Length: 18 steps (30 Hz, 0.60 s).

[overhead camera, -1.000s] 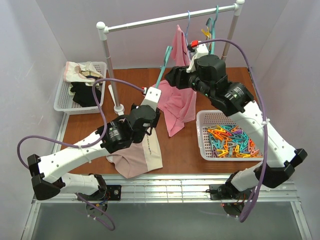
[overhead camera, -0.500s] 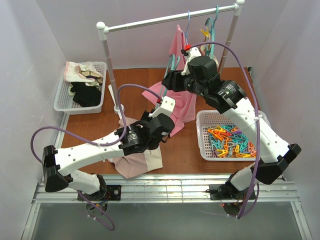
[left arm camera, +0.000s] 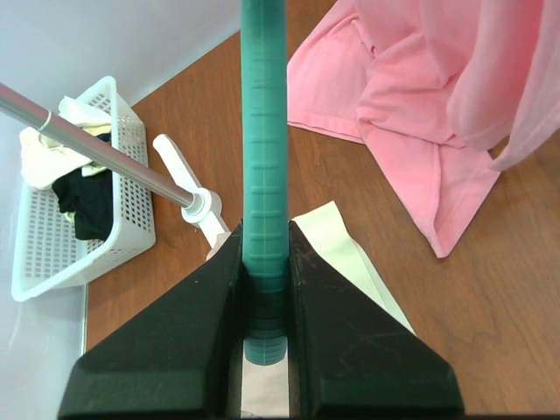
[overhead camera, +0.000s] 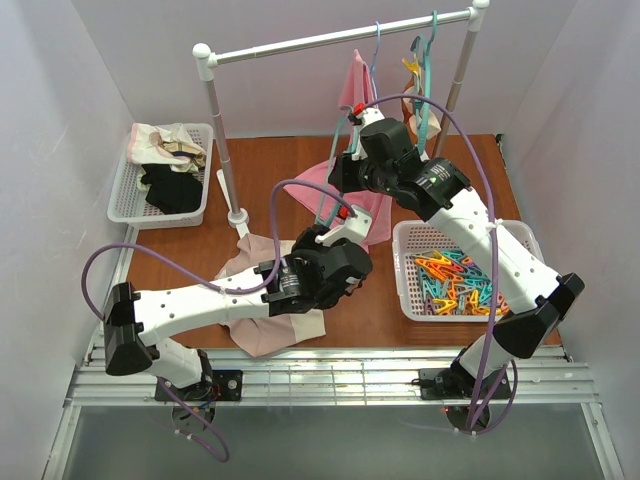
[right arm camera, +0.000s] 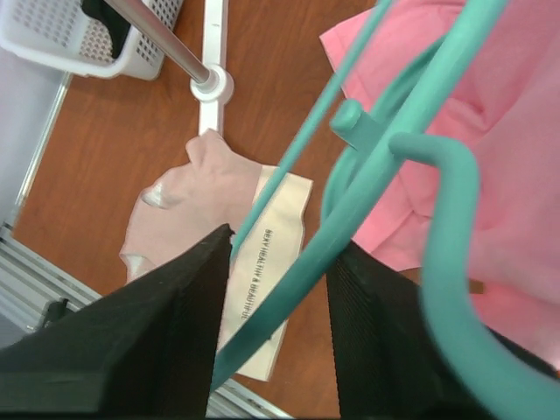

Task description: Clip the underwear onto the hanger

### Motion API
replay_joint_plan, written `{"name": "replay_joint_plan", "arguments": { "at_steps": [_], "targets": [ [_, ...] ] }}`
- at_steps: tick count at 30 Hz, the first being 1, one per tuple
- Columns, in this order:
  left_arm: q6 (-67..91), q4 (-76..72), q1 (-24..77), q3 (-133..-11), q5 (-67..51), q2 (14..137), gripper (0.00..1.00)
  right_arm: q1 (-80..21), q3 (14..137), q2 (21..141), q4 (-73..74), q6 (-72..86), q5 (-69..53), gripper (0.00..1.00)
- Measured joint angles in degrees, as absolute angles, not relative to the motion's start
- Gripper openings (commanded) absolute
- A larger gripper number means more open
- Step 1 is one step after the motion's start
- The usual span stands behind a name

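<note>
The teal hanger [overhead camera: 327, 190] stands tilted above the table, between the two arms. My left gripper [overhead camera: 328, 218] is shut on its lower arm; in the left wrist view the ribbed teal bar [left arm camera: 264, 131] runs up from between the fingers [left arm camera: 264, 254]. My right gripper [overhead camera: 342, 168] is at the hook end. Its jaws [right arm camera: 284, 241] stand apart around the hanger's sloping arm [right arm camera: 385, 175], with a gap on the left side. The pale pink underwear [overhead camera: 268, 332] lies flat on the table under the left arm, its cream strip [right arm camera: 271, 254] showing.
A bright pink top [overhead camera: 362, 205] hangs from the rail [overhead camera: 330, 38] right behind the hanger. The rack's left post [overhead camera: 222, 140] and foot stand close by. A white basket of coloured clips [overhead camera: 455, 280] is at right. A clothes basket [overhead camera: 165, 175] is at back left.
The left arm has swung right and nearer with the hanger in its grip. The right gripper has come left and down to the hook end, and its jaws have narrowed.
</note>
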<state>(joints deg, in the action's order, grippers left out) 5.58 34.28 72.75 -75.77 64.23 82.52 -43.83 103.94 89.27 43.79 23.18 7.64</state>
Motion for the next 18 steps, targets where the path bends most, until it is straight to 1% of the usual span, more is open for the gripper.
{"name": "replay_joint_plan", "arguments": {
  "at_steps": [1, 2, 4, 5, 6, 8, 9, 11, 15, 16, 18],
  "targets": [
    [5.43, 34.28, 72.88, -75.77, 64.79, 82.78, 0.0, -43.81, 103.74, 89.27, 43.86, 23.4, 7.75, 0.29],
    [5.43, 34.28, 72.9, -75.77, 65.19, 82.83, 0.0, -43.72, 103.55, 89.25, 43.86, 23.55, 7.77, 0.23],
    [5.39, 34.17, 72.9, -75.83, 64.73, 82.83, 0.05, -43.64, 103.15, 89.25, 43.38, 24.97, 7.62, 0.18],
    [5.43, 34.26, 73.01, -75.83, 64.73, 82.91, 0.07, -43.64, 102.98, 89.25, 42.94, 25.58, 7.53, 0.13],
    [5.63, 34.3, 73.25, -75.83, 64.75, 82.91, 0.13, -43.88, 102.85, 89.21, 42.65, 26.24, 7.64, 0.11],
    [6.04, 34.2, 73.56, -75.85, 64.18, 82.91, 0.22, -44.05, 102.3, 89.06, 41.45, 28.08, 7.25, 0.07],
    [6.39, 34.63, 73.67, -75.92, 63.92, 82.91, 0.28, -44.12, 101.97, 89.06, 41.43, 27.97, 6.96, 0.06],
    [7.6, 36.01, 73.67, -76.18, 63.77, 82.91, 0.34, -44.16, 100.99, 88.88, 41.23, 27.62, 7.18, 0.03],
    [11.6, 39.53, 73.73, -78.41, 63.13, 82.89, 0.44, -43.86, 99.55, 88.82, 40.66, 27.49, 7.79, 0.01],
    [12.62, 40.69, 73.73, -79.02, 62.98, 82.85, 0.48, -43.86, 99.46, 88.82, 40.56, 27.53, 7.81, 0.01],
    [14.7, 42.46, 73.73, -80.18, 62.81, 82.59, 0.52, -43.92, 99.15, 88.73, 40.25, 27.4, 8.05, 0.01]
  ]
}}
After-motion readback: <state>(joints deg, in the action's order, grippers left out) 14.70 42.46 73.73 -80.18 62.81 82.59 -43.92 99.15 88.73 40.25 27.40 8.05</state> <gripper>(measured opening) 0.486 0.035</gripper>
